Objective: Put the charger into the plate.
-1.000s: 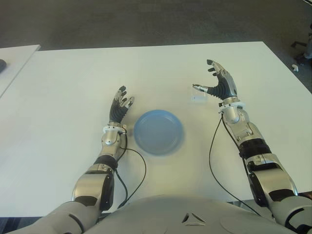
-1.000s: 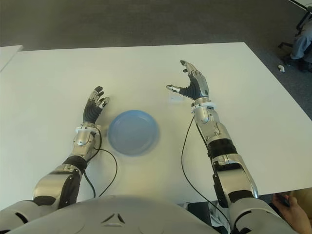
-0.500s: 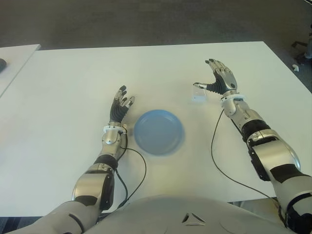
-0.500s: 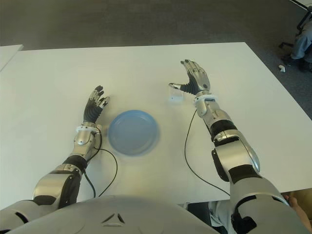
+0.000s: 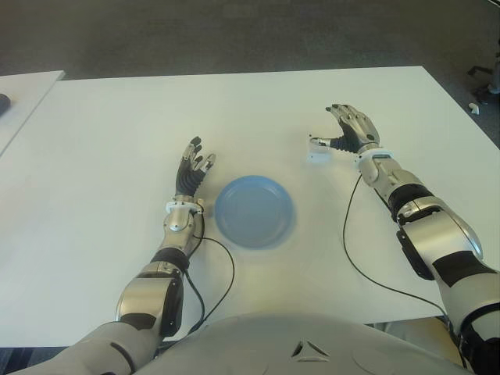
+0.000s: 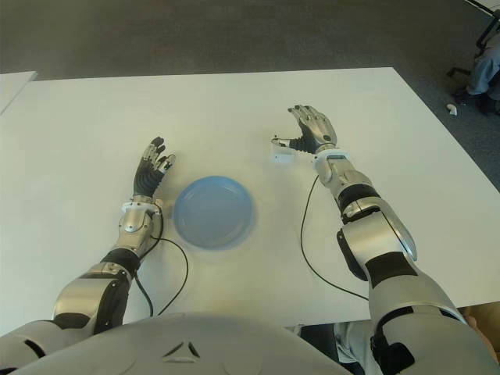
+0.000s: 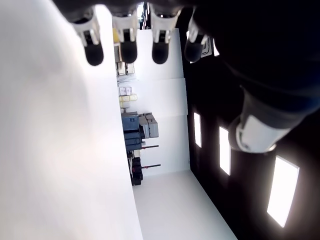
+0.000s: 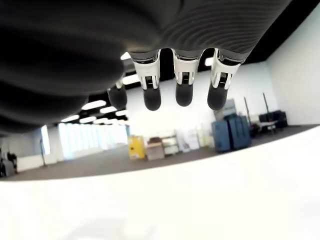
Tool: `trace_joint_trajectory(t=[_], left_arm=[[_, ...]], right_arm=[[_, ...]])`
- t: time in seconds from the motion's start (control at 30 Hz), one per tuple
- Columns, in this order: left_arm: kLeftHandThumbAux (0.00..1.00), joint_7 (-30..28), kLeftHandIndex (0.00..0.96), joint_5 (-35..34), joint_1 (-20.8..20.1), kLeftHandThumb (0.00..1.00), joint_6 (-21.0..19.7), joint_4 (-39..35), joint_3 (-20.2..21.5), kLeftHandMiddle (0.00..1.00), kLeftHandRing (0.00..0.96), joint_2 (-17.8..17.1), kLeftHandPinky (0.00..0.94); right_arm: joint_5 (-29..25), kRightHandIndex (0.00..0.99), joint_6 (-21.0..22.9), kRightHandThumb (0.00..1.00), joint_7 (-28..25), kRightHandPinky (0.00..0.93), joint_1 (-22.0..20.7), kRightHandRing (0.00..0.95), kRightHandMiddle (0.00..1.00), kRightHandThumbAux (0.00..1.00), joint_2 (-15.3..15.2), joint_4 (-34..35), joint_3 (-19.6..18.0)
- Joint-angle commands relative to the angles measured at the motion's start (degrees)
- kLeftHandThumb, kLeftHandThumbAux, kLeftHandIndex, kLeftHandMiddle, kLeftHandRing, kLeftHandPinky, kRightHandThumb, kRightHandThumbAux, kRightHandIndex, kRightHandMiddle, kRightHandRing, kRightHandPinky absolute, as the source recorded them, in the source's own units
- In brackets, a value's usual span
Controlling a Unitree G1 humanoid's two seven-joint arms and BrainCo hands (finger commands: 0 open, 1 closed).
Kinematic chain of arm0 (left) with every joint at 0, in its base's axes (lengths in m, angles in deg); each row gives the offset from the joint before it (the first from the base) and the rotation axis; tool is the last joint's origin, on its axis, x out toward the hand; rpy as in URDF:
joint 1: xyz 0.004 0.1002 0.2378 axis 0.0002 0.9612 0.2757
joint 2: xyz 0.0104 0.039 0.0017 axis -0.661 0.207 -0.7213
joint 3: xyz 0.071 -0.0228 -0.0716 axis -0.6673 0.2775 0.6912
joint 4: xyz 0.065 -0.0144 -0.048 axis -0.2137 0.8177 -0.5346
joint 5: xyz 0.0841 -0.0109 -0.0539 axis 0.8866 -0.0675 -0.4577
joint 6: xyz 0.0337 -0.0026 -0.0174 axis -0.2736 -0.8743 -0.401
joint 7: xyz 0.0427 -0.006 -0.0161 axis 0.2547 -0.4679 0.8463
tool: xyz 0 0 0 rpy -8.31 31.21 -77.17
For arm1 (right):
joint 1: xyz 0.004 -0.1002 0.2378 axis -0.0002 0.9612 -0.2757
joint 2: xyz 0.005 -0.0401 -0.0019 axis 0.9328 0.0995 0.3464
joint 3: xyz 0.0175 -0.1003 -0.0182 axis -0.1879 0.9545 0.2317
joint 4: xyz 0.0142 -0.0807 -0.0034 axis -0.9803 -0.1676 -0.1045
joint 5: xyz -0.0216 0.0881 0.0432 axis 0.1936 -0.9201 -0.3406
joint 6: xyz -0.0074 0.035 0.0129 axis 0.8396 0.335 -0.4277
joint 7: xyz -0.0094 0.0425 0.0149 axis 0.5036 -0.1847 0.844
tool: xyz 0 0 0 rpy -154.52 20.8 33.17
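- The wide white rectangular desk (image 5: 117, 125) is carrying everything, with dark grey carpet lying beyond its far edge.
- The round light-blue plastic plate (image 5: 254, 212) is sitting empty near the middle of the desk, between the two arms.
- The left robot hand (image 5: 193, 167) is showing just left of the plate, fingers stretched out and holding nothing.
- The right robot hand (image 5: 349, 130) is reaching in at the right, fingers spread apart, thumb tip just beside the charger.
- The small white block-shaped charger (image 5: 316, 152) is lying on the desk, right of and beyond the plate, ungrasped.
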Motion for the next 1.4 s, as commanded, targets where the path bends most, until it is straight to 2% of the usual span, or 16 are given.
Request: trace_joint_trajectory(t=[0.03, 0.57, 0.87, 1.0, 1.4], left_arm=[[0.575, 0.0, 0.050, 0.8, 9.6, 0.050, -2.1, 6.6, -0.6, 0.079, 0.075, 3.3, 0.104], [0.597, 0.0, 0.062, 0.4, 9.8, 0.021, -1.9, 6.4, -0.3, 0.089, 0.083, 3.5, 0.110], [0.602, 0.0, 0.063, 0.4, 9.9, 0.007, -1.7, 6.3, -0.2, 0.093, 0.087, 3.7, 0.109], [0.598, -0.3, 0.065, 0.2, 10.0, 0.002, -1.7, 6.2, -0.1, 0.093, 0.084, 3.8, 0.102], [0.602, -1.2, 0.064, -0.3, 9.9, 0.000, -2.3, 6.2, 0.4, 0.093, 0.084, 3.7, 0.103]], right_arm=[[1.1, 0.001, 1.2, 0.364, -2.2, 0.000, 0.6, 0.000, 0.000, 0.250, 0.4, -2.2, 2.2], [0.7, 0.000, 1.4, 0.346, -5.7, 0.000, 3.1, 0.000, 0.000, 0.193, 1.3, -3.5, 4.9], [0.9, 0.000, 1.3, 0.347, -5.8, 0.000, 4.6, 0.000, 0.000, 0.185, 1.3, -3.7, 6.0], [1.3, 0.000, 1.8, 0.348, -5.4, 0.000, 6.2, 0.000, 0.000, 0.186, 1.8, -4.2, 6.8], [2.3, 0.000, 3.7, 0.360, -5.1, 0.000, 7.3, 0.000, 0.000, 0.200, 4.5, -4.5, 9.2]])
